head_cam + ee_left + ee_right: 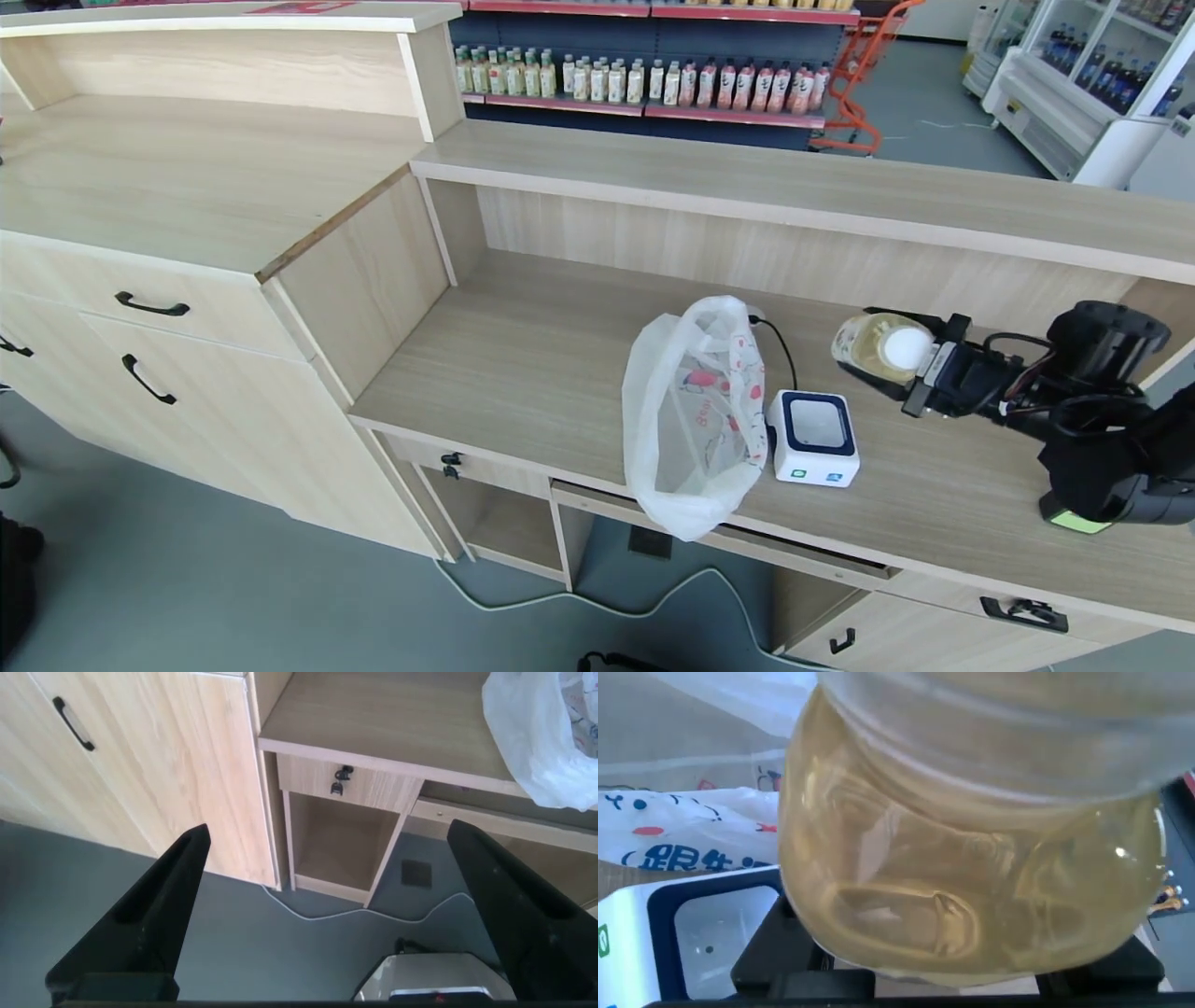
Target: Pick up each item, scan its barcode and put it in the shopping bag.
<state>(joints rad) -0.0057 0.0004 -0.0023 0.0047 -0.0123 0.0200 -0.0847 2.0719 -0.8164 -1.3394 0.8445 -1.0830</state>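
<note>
Over on the robot's right, the right gripper (882, 353) is pinching a clear bottle (864, 341) of pale yellow drink. The bottle is held on its side above the wooden counter (541, 364), its white cap facing the camera. It hangs just beside the scanner (814, 437) on the scanner's right, a little farther back, and is not touching it. From the right wrist, the bottle (971, 859) sits close up with the scanner's window (701, 933) and the printed bag (682, 831) beyond it. The white shopping bag (695, 420) stands open at the scanner's left, touching it, its bottom drooping over the counter's front edge. A black cable (775, 341) runs from behind the scanner towards the back wall. The left gripper (327, 829) has its fingers spread wide and holds nothing. It is held higher than the counter top, over the grey floor, facing the open cubby (336, 840) under the counter. A corner of the bag (542, 728) shows above.
</note>
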